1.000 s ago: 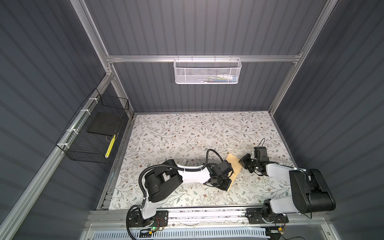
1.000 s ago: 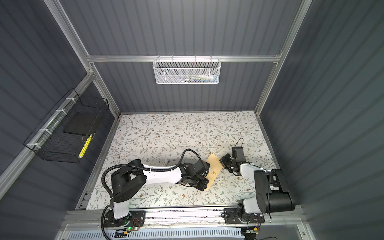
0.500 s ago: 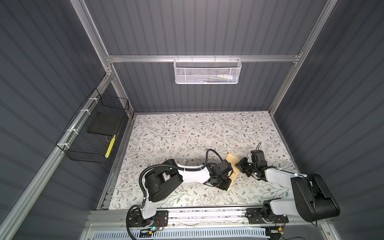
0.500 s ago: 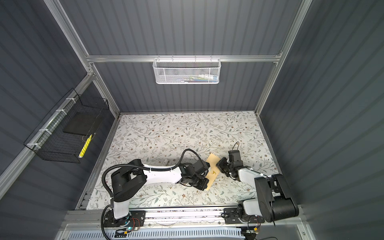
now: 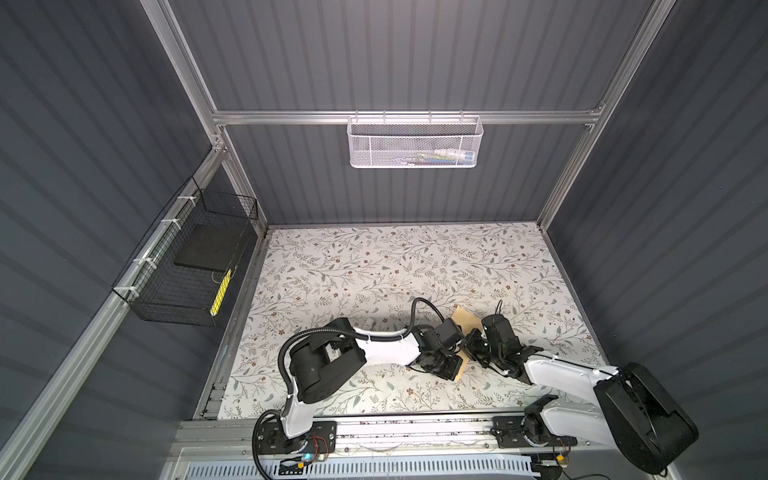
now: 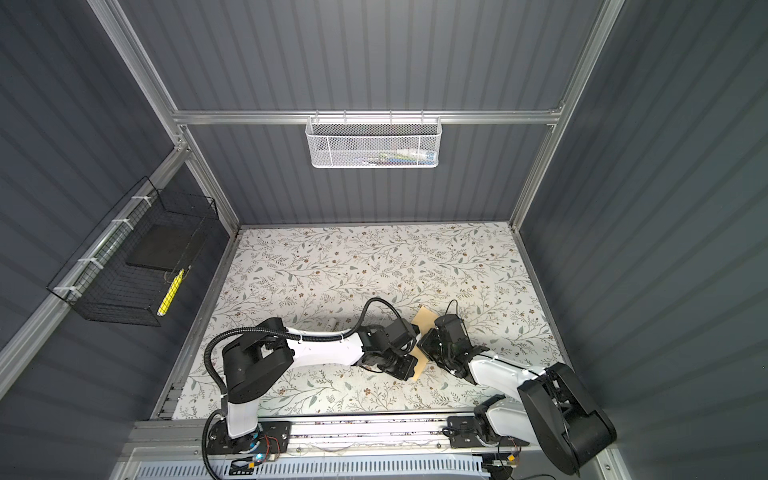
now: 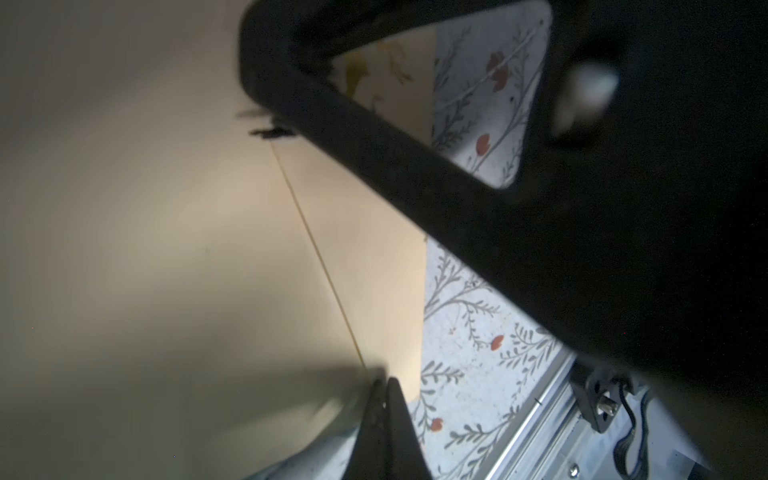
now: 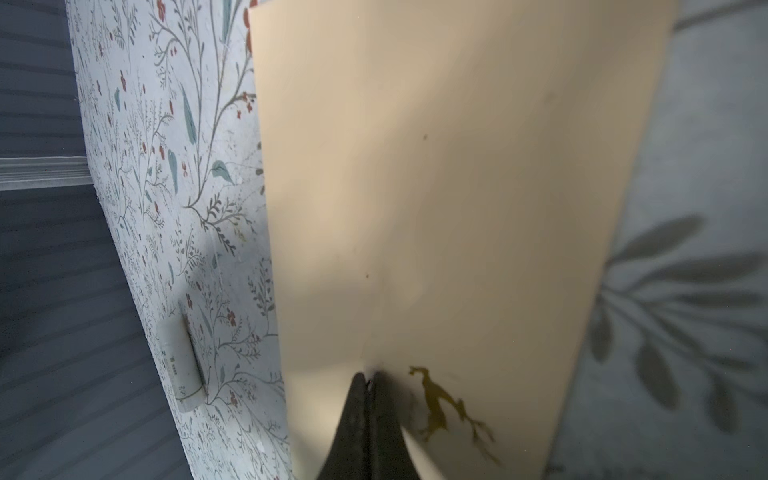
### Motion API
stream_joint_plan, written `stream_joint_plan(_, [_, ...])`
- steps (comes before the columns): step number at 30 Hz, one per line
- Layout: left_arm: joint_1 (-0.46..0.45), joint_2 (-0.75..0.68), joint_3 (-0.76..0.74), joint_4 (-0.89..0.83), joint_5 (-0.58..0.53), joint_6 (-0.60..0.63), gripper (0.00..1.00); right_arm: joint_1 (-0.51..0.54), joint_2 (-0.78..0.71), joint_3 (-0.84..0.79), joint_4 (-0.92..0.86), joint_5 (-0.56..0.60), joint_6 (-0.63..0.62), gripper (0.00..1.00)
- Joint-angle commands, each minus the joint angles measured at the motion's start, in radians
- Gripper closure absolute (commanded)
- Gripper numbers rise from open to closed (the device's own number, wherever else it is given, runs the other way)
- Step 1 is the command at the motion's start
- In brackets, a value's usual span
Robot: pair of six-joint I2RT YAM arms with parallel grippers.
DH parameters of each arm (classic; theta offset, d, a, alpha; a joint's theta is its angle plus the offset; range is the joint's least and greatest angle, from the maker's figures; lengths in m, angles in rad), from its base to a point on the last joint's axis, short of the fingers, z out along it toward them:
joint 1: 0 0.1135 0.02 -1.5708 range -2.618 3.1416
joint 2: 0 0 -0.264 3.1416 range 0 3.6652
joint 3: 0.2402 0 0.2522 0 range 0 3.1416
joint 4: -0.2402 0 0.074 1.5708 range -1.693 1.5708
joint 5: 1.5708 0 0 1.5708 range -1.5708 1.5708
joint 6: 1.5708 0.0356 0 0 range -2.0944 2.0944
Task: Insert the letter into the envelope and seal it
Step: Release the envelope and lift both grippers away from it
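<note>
The tan envelope (image 5: 466, 316) (image 6: 423, 318) lies flat on the floral table between my two arms. In the left wrist view a straight seam runs across the envelope (image 7: 166, 208). My left gripper (image 7: 384, 380) (image 5: 452, 369) is shut, its tips resting on one end of that seam near the envelope's edge. My right gripper (image 8: 368, 376) (image 5: 473, 348) is also shut, tips down on the envelope (image 8: 436, 187) beside a gold deer print (image 8: 436, 401). Neither gripper holds anything. The letter is hidden.
A small white cylindrical stick (image 8: 183, 365) (image 5: 368, 322) lies on the table left of the envelope, behind my left arm. A white mesh basket (image 5: 415, 143) hangs on the back wall and a black wire basket (image 5: 187, 266) on the left wall. A metal rail (image 5: 415, 428) runs along the front.
My right gripper has slid left onto the envelope, close to the left gripper. The left gripper and the envelope have stayed in place.
</note>
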State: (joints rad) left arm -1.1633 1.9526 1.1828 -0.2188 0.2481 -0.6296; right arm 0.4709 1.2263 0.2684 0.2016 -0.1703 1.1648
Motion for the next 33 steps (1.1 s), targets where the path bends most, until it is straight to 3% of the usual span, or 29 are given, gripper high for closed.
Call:
stream_joint_plan(1, [0.01,0.076,-0.037,-0.07,-0.058,0.005,0.94,-0.023,0.02,-0.028,-0.094,0.043,-0.005,1.0])
stream_joint_plan(8, [0.009,0.075,-0.052,-0.054,-0.054,-0.001,0.94,-0.114,0.019,0.02,-0.113,-0.006,-0.094,1.0])
stream_joint_plan(18, [0.011,0.089,-0.037,-0.033,-0.05,-0.016,0.94,0.077,-0.051,-0.049,-0.089,0.05,0.061,1.0])
stream_joint_plan(24, [0.019,0.061,-0.05,0.011,-0.028,-0.025,0.94,0.049,-0.178,-0.003,-0.191,0.089,-0.004,1.0])
stream_joint_plan(27, [0.024,-0.012,-0.053,0.041,-0.014,-0.011,0.88,-0.03,-0.248,0.054,-0.256,0.026,-0.066,0.8])
stream_joint_plan(30, [0.027,-0.111,-0.026,0.033,-0.018,0.01,0.72,-0.103,-0.326,0.128,-0.379,-0.02,-0.135,0.57])
stream_joint_plan(33, [0.028,-0.199,0.02,-0.008,-0.021,0.04,0.57,-0.176,-0.399,0.205,-0.525,-0.049,-0.198,0.45])
